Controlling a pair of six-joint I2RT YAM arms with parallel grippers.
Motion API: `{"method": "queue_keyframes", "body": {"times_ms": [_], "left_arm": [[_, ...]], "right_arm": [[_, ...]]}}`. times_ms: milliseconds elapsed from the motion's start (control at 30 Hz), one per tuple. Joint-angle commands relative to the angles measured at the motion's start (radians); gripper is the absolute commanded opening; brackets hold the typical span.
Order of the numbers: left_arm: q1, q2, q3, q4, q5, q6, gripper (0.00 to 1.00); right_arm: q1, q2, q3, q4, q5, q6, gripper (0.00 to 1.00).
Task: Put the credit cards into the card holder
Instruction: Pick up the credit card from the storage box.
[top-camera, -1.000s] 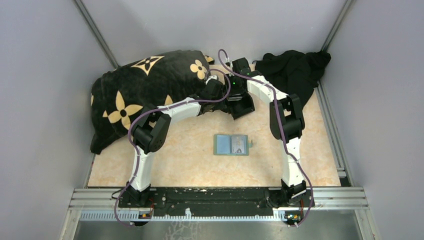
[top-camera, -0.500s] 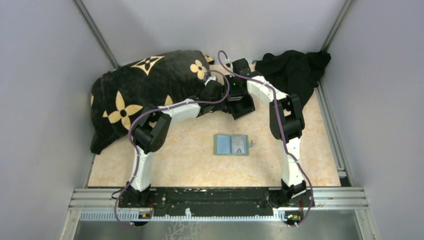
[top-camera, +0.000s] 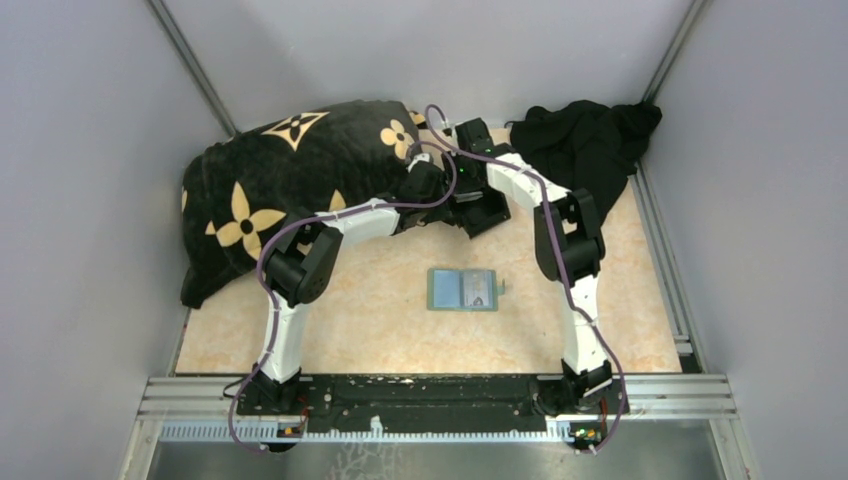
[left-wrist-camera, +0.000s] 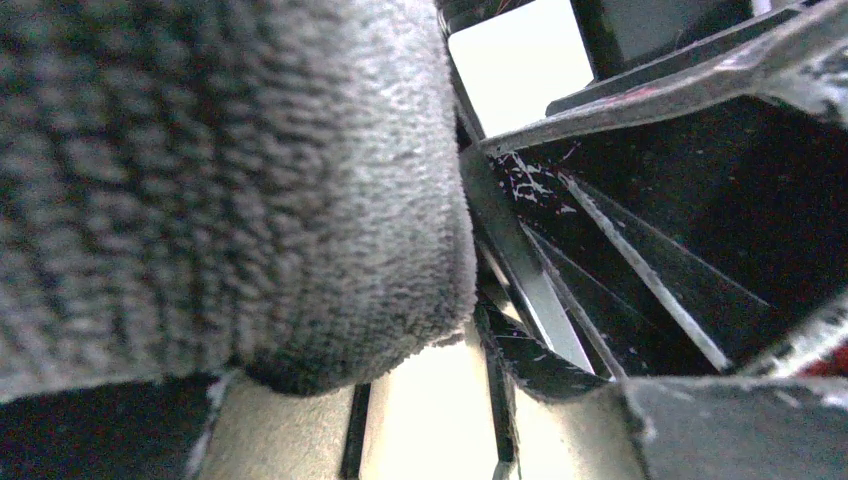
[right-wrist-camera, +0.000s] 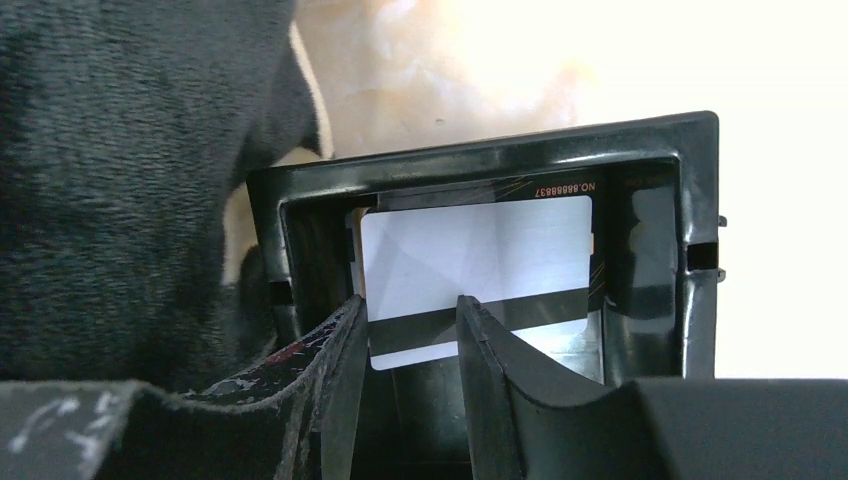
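The sage card holder (top-camera: 462, 289) lies flat mid-table, apart from both grippers. A black open-topped box (top-camera: 487, 215) sits at the back beside the pillow. In the right wrist view the box (right-wrist-camera: 660, 250) holds a pale credit card (right-wrist-camera: 470, 260) with a dark stripe. My right gripper (right-wrist-camera: 410, 325) is open, its fingertips either side of the card's lower left corner. My left gripper (left-wrist-camera: 426, 420) is open at the box's left wall (left-wrist-camera: 700, 200), with only bright table between its fingers; thin card edges (left-wrist-camera: 545, 300) show inside. In the top view both grippers meet at the box, left (top-camera: 445, 198), right (top-camera: 470, 198).
A large black pillow with tan flowers (top-camera: 290, 180) fills the back left and presses against the left gripper; it also shows in the left wrist view (left-wrist-camera: 200, 180). A black cloth (top-camera: 590, 140) lies back right. Grey walls enclose the table.
The right arm's wrist has shifted slightly left over the box. The left arm, the box and the card holder have not visibly moved.
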Motion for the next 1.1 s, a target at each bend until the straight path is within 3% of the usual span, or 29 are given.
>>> {"method": "queue_keyframes", "body": {"times_ms": [0,233,500,633,1067], "left_arm": [[0.007,-0.004,-0.015,0.048,0.014,-0.012,0.37],[0.007,-0.005,-0.023,0.054,0.016,-0.013,0.37],[0.009,-0.007,-0.028,0.057,0.016,-0.012,0.37],[0.009,-0.009,-0.028,0.059,0.018,-0.012,0.37],[0.012,-0.022,-0.034,0.058,0.010,-0.009,0.37]], "right_arm": [[0.060,0.005,0.050,-0.012,-0.037,0.005,0.38],[0.062,0.004,0.065,-0.031,0.004,-0.007,0.33],[0.062,0.007,0.049,-0.032,0.108,-0.041,0.18],[0.062,0.000,0.041,-0.014,0.153,-0.051,0.01],[0.059,-0.040,0.036,0.030,0.227,-0.065,0.00]]}}
